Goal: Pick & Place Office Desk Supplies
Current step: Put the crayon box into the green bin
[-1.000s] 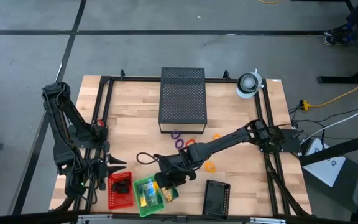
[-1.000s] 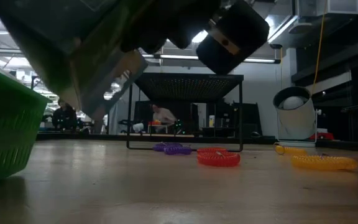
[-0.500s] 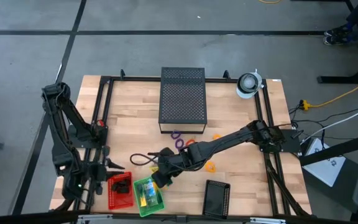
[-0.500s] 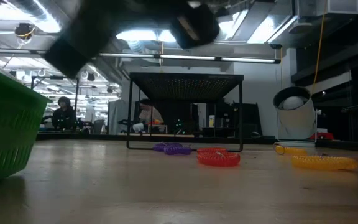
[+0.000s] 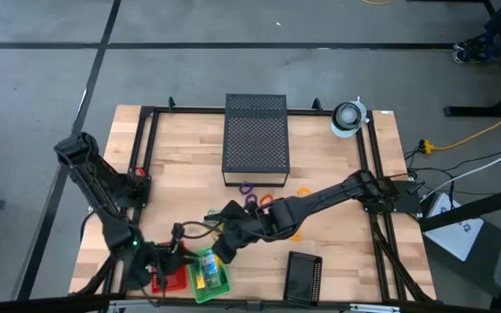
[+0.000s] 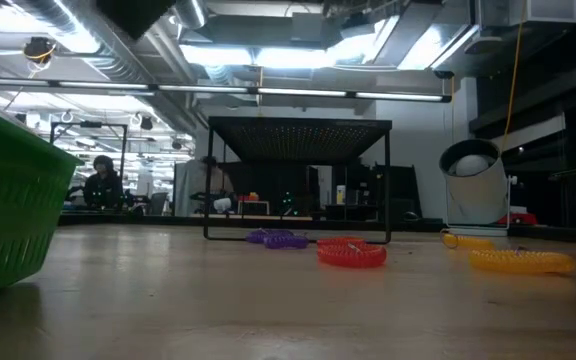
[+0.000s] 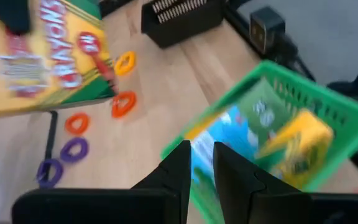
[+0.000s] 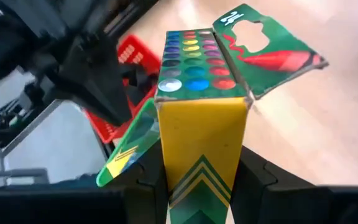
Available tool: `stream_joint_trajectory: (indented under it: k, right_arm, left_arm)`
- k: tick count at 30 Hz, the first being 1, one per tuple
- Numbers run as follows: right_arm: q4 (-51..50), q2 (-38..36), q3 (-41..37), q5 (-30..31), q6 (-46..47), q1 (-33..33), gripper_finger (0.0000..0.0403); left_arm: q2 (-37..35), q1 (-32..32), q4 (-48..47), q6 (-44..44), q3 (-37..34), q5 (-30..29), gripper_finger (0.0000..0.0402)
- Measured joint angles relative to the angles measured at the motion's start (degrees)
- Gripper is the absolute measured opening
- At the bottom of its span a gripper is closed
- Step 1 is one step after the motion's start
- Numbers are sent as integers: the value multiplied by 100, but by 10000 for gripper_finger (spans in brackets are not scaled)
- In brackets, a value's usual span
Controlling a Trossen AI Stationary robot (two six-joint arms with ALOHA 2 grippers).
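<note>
A: What's seen from the right wrist view that's missed elsewhere?

B: The right gripper [image 8: 201, 177] is shown clamped on a yellow-and-green crayon box [image 8: 201, 118], flap open, coloured dots printed in rows. From the high view the same gripper [image 5: 224, 246] is only a dark mass by the green basket [image 5: 217, 284]; the box is barely made out there.

A: And the left wrist view?

B: The left gripper [image 7: 199, 163] is seen w/ fingers nearly together, a narrow gap left, nothing held. Beyond it the green basket [image 7: 328, 112] w/ packs inside is shown, plus the held crayon box [image 7: 48, 59] off to one side, and orange, yellow and purple rings [image 7: 73, 149] scattered on the wood.

A: Low view?

B: No grippers are clearly shown. Purple, red and yellow coil rings [image 6: 350, 252] are seen lying on the table [image 6: 288, 310], w/ the black perforated box [image 6: 298, 130] standing behind them, and a green basket wall [image 6: 8, 210] at the edge. Behind: a lit workshop, ceiling ducts, a person seated far back.

A: Surface, materials?

B: Pale butcher-block wood, framed by black rails. The red basket [image 5: 174, 276] and green basket are slotted plastic; a black mesh tray [image 5: 303, 276] is set near them. Rings are thin springy coils.
</note>
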Motion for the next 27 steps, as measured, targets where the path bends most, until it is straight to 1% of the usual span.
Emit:
stream_joint_trajectory:
  k: [4,6,8,10,17,22,25,27]
  right_arm:
    - [-613,-12,453,580,-20,115,113]
    - [-767,-12,573,796,-18,176,113]
    - [-776,-56,568,873,13,217,113]
    - [-928,-70,563,893,71,252,113]
    - [-1145,-70,555,1002,77,289,113]
    - [-1195,-70,553,1029,-41,289,113]
    - [-1209,-70,551,1024,-62,288,113]
    - [-1216,-70,551,1017,-62,289,113]
  left_arm:
    - [-7,442,471,473,2,579,63]
    - [-6,710,633,535,2,905,63]
    - [-9,955,651,534,2,1228,63]
    - [4,1123,630,536,2,1426,63]
    - [355,1427,682,442,2,1880,63]
    - [823,1560,1204,420,2,2135,63]
    - [954,1614,1415,486,2,2161,63]
    - [948,1657,1383,480,28,2201,63]
